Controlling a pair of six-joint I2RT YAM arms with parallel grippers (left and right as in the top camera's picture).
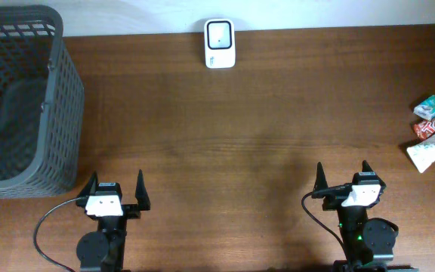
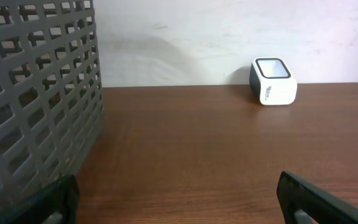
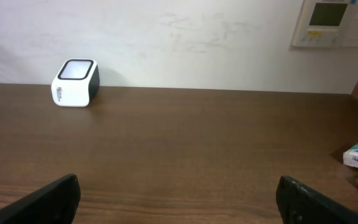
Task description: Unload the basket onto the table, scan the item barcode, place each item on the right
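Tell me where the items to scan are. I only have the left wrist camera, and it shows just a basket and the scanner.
Observer: Three snack packets lie bunched at the table's right edge, well to the right of the scanner.
Operator: Name the arm closer to them.
Observer: The right gripper. It is open and empty, at the near edge of the table.

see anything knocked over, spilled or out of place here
Nothing stands out. The scanner sits upright at the table's far edge, the basket stands upright at the left, and the snack packets lie bunched at the right edge.
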